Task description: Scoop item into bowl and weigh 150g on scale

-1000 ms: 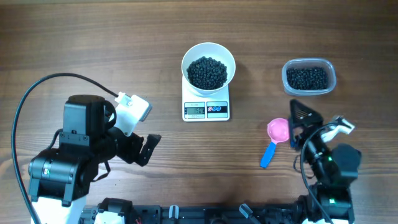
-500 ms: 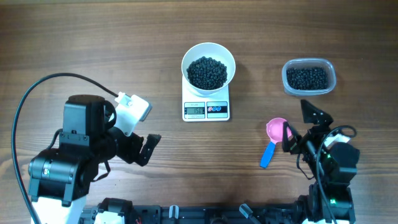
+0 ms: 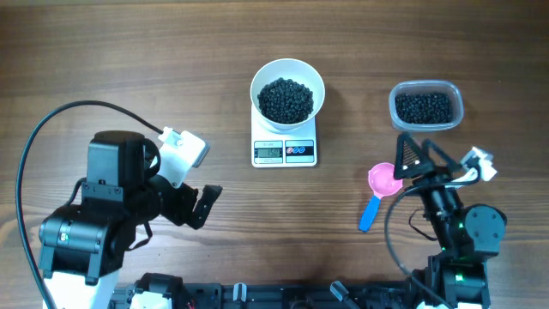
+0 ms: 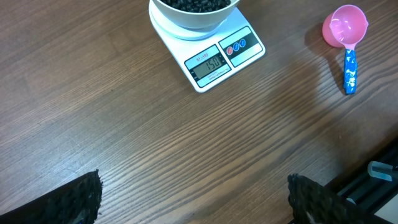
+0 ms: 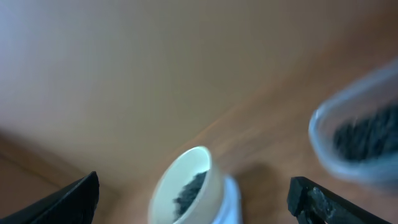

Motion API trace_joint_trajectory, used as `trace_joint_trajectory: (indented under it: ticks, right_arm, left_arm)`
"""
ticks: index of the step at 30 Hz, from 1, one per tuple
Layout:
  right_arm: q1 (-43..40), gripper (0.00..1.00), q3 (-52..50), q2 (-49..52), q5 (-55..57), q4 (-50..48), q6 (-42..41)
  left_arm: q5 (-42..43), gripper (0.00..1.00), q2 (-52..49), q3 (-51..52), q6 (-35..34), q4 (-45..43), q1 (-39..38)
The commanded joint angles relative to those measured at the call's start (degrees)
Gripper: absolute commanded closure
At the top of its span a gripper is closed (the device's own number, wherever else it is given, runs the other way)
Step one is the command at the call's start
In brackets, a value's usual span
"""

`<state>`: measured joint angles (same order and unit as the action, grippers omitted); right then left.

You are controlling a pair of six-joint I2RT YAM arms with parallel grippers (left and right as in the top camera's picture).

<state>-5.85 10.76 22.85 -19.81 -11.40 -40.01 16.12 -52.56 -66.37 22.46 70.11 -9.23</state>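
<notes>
Brown wood-grain table (image 3: 129,51) shows in every view. At its near left, the left gripper (image 4: 193,185) hangs released, its two black fingers (image 4: 74,199) spread wide with only bare wood between them. At the near right, the right gripper (image 3: 419,159) is likewise released, jaws apart and grasping nothing; its wrist view is blurred.

Just to the left of the right gripper lies a pink scoop (image 3: 383,178) with a blue handle, cup facing up, resting on the table. The fingers do not touch it. Just beyond that gripper sits a clear plastic tub (image 3: 394,110) partly filled with black pellets (image 3: 424,106).

Farther out, near the middle of the table and well apart from both grippers, stands the scale (image 3: 285,151). Its display (image 4: 209,63) reads 150. The white bowl (image 3: 287,69) rests on the scale's platform, upright, and holds a dark heap of the item (image 3: 286,99), the same small round black pellets. A black cable (image 3: 34,146) arcs over the table around the left arm.
</notes>
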Motion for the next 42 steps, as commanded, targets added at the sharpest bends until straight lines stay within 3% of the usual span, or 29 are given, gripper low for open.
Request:
trace_joint_trajectory:
  ticks: [1,15,29,34,42]
  right_arm:
    - [-0.22,0.0,0.57,-0.5,0.96,-1.9,21.59]
    - [-0.24,0.0,-1.25,-17.86,2.27,5.51,38.95]
    - [-0.17,0.0,-5.29,-22.67,5.7,5.6,41.57]
    - [-0.15,0.0,-10.51,-22.67,5.64,0.0,41.51]
    - [-0.11,0.0,-10.47,-22.69,5.22,7.91,41.51]
  left_arm:
    - [-0.15,0.0,0.09,-0.83,1.16,-0.17,0.39]
    - [-0.15,0.0,0.09,-0.83,1.16,-0.17,0.39]
    - [-0.15,0.0,0.09,-0.83,1.16,-0.17,0.42]
    - [-0.15,0.0,0.09,-0.83,1.16,-0.17,0.39]
    - [-0.15,0.0,0.09,-0.83,1.16,-0.17,0.42]
